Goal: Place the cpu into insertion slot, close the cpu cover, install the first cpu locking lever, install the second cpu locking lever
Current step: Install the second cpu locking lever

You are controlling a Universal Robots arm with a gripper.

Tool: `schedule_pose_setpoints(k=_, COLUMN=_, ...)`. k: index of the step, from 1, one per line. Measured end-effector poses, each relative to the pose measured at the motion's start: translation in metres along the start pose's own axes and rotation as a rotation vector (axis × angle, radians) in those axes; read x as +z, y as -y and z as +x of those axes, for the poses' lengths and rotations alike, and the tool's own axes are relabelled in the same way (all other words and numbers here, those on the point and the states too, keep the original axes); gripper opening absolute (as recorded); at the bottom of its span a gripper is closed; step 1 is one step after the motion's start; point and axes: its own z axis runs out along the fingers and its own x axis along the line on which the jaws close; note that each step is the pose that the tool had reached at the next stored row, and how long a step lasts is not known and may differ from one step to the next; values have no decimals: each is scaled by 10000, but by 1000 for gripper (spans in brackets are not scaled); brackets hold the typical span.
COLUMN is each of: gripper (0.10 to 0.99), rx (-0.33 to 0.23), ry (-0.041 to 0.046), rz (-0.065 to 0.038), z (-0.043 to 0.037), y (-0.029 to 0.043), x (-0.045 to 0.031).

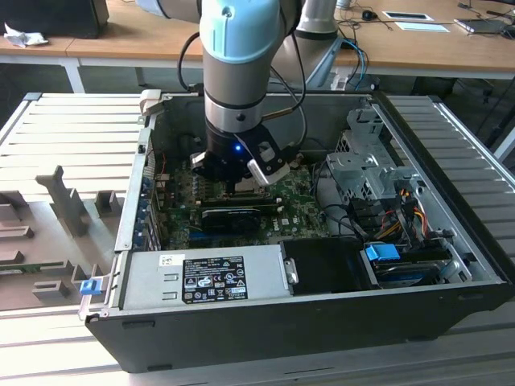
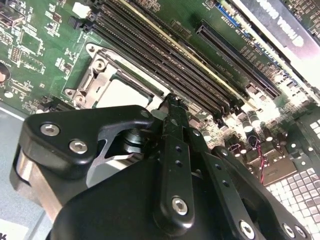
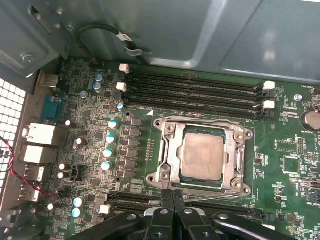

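Note:
The pale silver-beige cpu [image 3: 201, 156] lies flat in the insertion slot [image 3: 159, 125] on the green board. The silver cpu cover [image 3: 171, 161] lies down around the chip, its cut-out centre showing the chip's top. My gripper [image 3: 172, 196] is shut with nothing between its fingers, its tips right at the socket's near edge. In the second wrist view the gripper [image 2: 172, 100] points at the socket rim [image 2: 95, 70] beside the cpu [image 2: 122, 95]. In the exterior view the gripper [image 1: 239, 186] is low inside the open computer case. I cannot tell how the locking levers stand.
Long black memory slots [image 3: 195, 92] run beside the socket. A black graphics card [image 1: 233, 215] lies just in front of the gripper. The power supply [image 1: 205, 277], the drive cage [image 1: 366, 165] and the case walls [image 1: 137, 185] close in the board. Upright capacitors [image 3: 110, 145] stand near the socket.

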Motion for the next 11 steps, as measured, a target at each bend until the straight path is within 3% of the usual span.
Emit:
schedule_pose_setpoints(k=4, gripper=106, rx=-2, ry=8, rz=-72, z=19, y=20, x=18)
schedule_pose_setpoints(k=8, gripper=106, rx=0, ry=37, rz=-304, z=64, y=58, x=12)
schedule_pose_setpoints(k=11, gripper=106, rx=4, ry=51, rz=-416, z=73, y=82, x=15)
